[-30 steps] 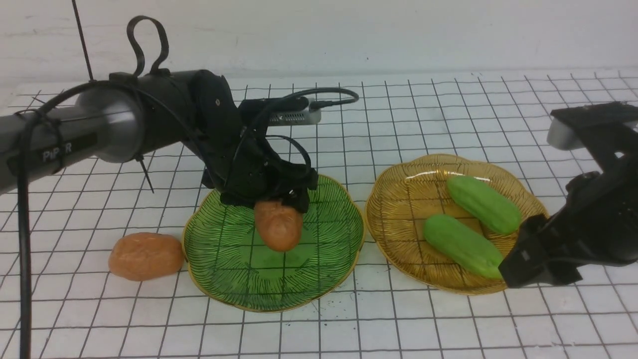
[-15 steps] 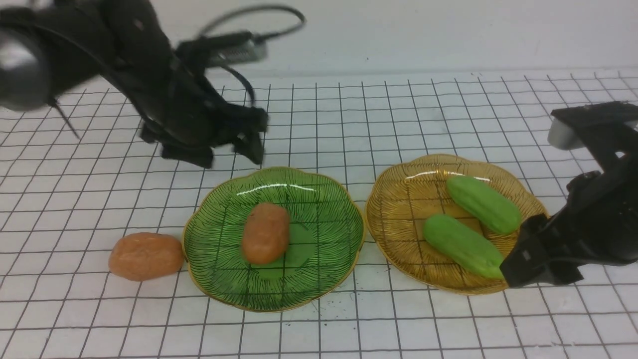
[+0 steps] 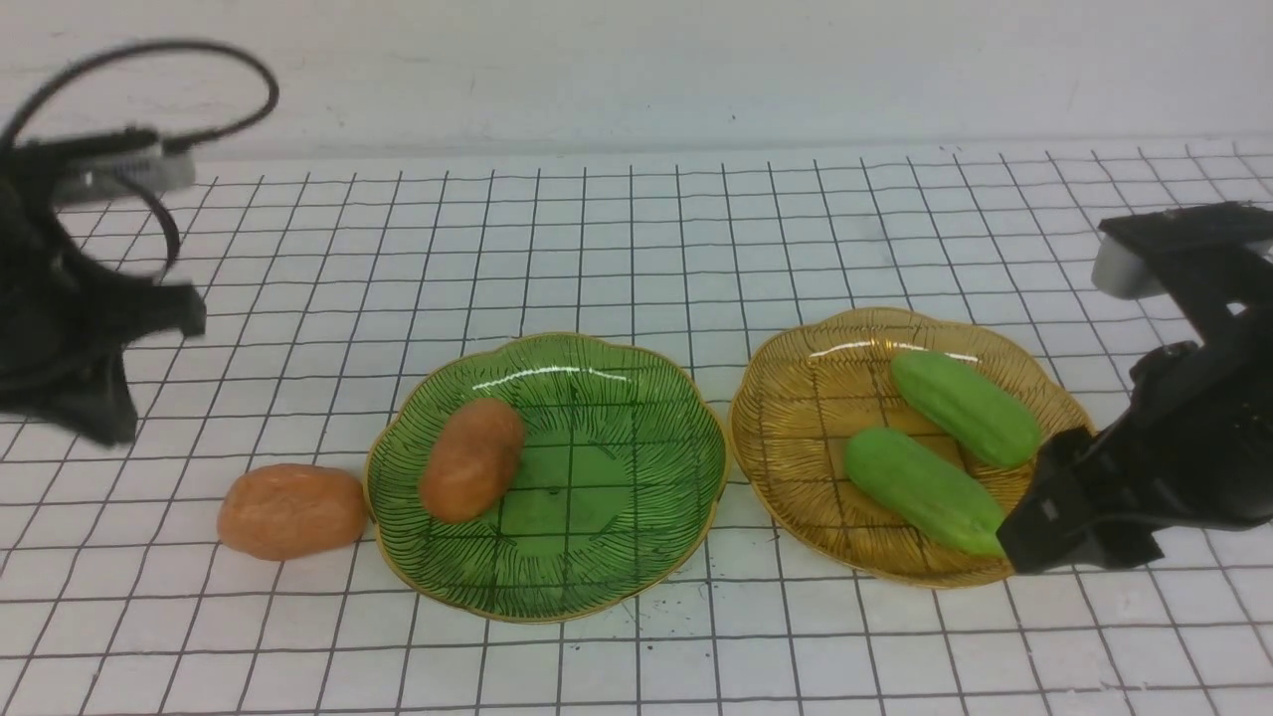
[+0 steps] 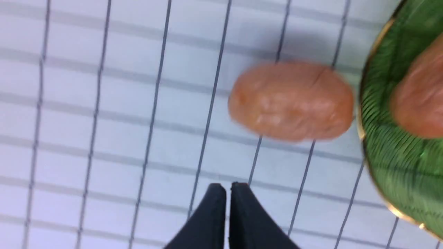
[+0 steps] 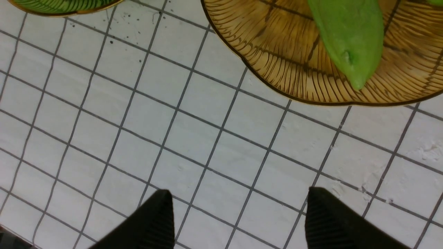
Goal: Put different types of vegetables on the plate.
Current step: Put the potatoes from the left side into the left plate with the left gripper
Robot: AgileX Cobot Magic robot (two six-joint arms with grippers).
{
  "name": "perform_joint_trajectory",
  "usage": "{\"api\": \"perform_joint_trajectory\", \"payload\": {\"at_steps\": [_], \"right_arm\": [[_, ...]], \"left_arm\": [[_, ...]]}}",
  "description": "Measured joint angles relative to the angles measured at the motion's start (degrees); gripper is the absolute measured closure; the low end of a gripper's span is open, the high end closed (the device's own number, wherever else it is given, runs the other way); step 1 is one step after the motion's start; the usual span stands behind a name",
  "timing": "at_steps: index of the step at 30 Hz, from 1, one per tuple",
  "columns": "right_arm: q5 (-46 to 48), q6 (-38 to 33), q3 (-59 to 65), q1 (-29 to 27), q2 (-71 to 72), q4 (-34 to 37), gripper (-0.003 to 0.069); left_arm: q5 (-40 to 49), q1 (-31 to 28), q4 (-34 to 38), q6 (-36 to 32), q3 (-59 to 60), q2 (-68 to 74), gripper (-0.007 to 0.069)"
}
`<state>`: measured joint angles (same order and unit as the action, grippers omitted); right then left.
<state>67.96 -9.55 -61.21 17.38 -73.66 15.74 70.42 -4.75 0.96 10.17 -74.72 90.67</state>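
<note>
So, quick update: the left gripper (image 4: pixel 228 190) is clear of the green plate (image 3: pixel 617 517) now. It has pulled well away to the plate's left and back, blurry from the motion, with its jaws pinched together and nothing between them. The potato (image 3: pixel 471 459) it was dangling over that plate a second ago now lies inside it, on the left half, tilted toward the rim. It looks like it's rolling a bit off-centre after the drop.

The second potato (image 3: pixel 291 510) sits on the gridded table (image 3: pixel 696 249) just outside the green plate's left edge, close to touching the rim, same spot as before. In the left wrist view it's right ahead of the shut fingertips.

Right of the green plate is the amber plate (image 3: pixel 806 398), with both green gourds (image 3: pixel 963 408) (image 3: pixel 923 489) lying side by side in it. The right gripper (image 5: pixel 238 207) hangs further right, past the amber plate's far edge, with its jaws spread wide and holding nothing. It hasn't budged.

My read is that they're sorting by type: gourds are done, one potato is delivered and one is still to go. I'd guess the left arm needs to reopen and go for the table potato next. That one is snug against the green plate, so a finger could easily clip the rim and shove the plate.
</note>
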Motion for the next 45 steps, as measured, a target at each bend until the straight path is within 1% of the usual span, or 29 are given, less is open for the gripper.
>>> {"api": "perform_joint_trajectory", "payload": {"at_steps": [1,4,5,6,8,11,13,14,16,18,19,20,24,28,31,36,38,41,45], "right_arm": [[-0.3,0.0,0.0,0.0,0.0,0.0,0.0195],[-0.7,0.0,0.0,0.0,0.0,0.0,0.0195],[-0.9,0.0,0.0,0.0,0.0,0.0,0.0195],[-1.0,0.0,0.0,0.0,0.0,0.0,0.0195],[-1.0,0.0,0.0,0.0,0.0,0.0,0.0195],[-1.1,0.0,0.0,0.0,0.0,0.0,0.0195],[-1.1,0.0,0.0,0.0,0.0,0.0,0.0195],[-1.2,0.0,0.0,0.0,0.0,0.0,0.0195],[-1.2,0.0,0.0,0.0,0.0,0.0,0.0195],[-1.2,-0.1,0.0,0.0,0.0,0.0,0.0195],[-1.2,-0.1,0.0,0.0,0.0,0.0,0.0195],[-1.2,-0.1,0.0,0.0,0.0,0.0,0.0195],[-0.9,-0.1,0.0,0.0,0.0,0.7,0.0195],[0.9,-0.1,0.0,0.0,0.0,1.6,0.0195],[0.7,-0.9,0.0,0.0,0.0,1.6,0.0195],[0.0,-2.8,0.0,0.0,0.0,2.0,0.0195],[0.0,-2.9,0.0,0.0,0.0,2.1,0.0195],[0.0,-2.9,0.0,0.0,0.0,2.2,0.0195],[0.0,-2.9,0.0,0.0,0.0,2.3,0.0195]], "left_arm": [[-0.1,0.0,1.1,1.0,2.4,0.3,0.0607],[-0.2,0.0,3.2,2.6,3.4,1.7,0.0562],[-0.8,0.0,4.8,3.9,3.5,2.6,0.0536],[-1.8,0.0,6.9,6.0,3.5,3.4,0.0487],[-3.3,0.0,9.4,9.7,3.5,4.5,0.0438],[-6.0,0.0,12.3,14.8,3.7,5.9,0.034],[-7.6,0.0,13.4,18.0,3.7,6.6,0.0282],[-8.9,0.0,13.7,19.2,3.7,7.1,0.0235],[-10.6,0.0,13.8,20.6,3.7,7.8,0.0176],[-11.2,0.0,13.8,20.9,3.7,8.3,0.0151],[-12.5,0.0,13.9,21.5,3.7,9.1,0.0112],[-13.3,0.0,14.0,22.2,3.7,9.6,0.0097],[-15.3,0.0,14.1,25.5,3.7,11.9,0.0073],[-17.8,-0.1,14.7,31.5,3.7,15.2,0.0072],[-19.1,-0.1,15.4,33.4,3.2,17.0,0.0072],[-17.8,-0.2,15.7,33.8,2.6,17.9,0.0116],[-17.1,-0.3,15.8,33.2,2.5,18.0,0.0118],[-16.5,-0.3,15.5,29.5,2.2,18.0,0.0118],[-16.2,-0.3,14.5,27.4,1.7,17.8,0.0118]]}}
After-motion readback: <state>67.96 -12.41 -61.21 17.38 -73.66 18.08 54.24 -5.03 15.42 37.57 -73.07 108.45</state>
